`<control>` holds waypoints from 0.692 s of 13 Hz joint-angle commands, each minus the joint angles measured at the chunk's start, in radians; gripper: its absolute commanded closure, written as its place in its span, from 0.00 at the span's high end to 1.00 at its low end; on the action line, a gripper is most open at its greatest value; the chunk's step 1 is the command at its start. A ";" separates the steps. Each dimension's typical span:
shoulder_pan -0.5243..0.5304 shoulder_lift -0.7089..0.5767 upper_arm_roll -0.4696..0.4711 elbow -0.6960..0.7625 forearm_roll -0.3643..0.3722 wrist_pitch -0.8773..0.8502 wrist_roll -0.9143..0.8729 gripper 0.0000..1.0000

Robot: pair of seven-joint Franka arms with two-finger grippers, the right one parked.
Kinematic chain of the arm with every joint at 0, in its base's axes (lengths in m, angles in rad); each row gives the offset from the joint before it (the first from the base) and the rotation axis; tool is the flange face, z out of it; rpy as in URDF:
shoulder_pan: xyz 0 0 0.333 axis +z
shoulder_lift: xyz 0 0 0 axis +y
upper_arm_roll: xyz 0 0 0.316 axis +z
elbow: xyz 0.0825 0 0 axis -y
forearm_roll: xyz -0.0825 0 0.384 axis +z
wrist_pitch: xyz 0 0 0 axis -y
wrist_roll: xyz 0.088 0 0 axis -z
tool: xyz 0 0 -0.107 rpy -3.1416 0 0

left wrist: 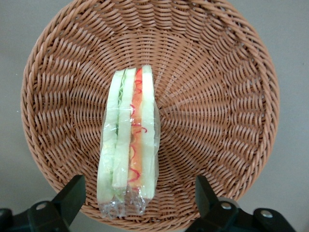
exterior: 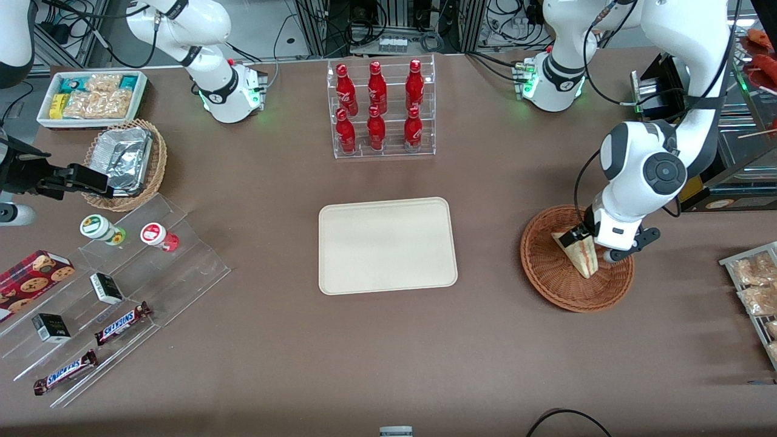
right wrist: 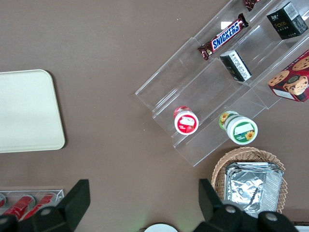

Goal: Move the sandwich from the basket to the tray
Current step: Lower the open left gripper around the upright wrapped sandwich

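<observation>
Hovering over the basket (exterior: 576, 260) with the gripper (left wrist: 137, 203) spread wide, fingers (left wrist: 72, 193) standing clear on either side of the sandwich (left wrist: 129, 145) and gripping nothing. Lying in the basket, wrapped in clear film, filling edge facing up. Sitting toward the working arm's end of the table, well apart from the tray (exterior: 387, 244).

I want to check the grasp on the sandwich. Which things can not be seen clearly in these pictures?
- Front view: the arm covers part of the basket and the tool above the sandwich.
- Left wrist view: the picture edge cuts off the tool's open fingers; the sandwich's wide faces are hidden, only its layered edge shows.
- Tray: bare, fully visible.
</observation>
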 commanded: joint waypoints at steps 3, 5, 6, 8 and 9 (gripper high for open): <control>0.003 0.008 0.008 -0.029 0.007 0.046 0.019 1.00; 0.004 0.028 0.009 -0.041 0.007 0.081 0.019 1.00; 0.004 0.034 0.010 -0.045 0.007 0.095 0.019 1.00; 0.004 0.054 0.011 -0.051 0.007 0.118 0.019 0.99; 0.004 0.063 0.011 -0.058 0.007 0.136 0.019 0.90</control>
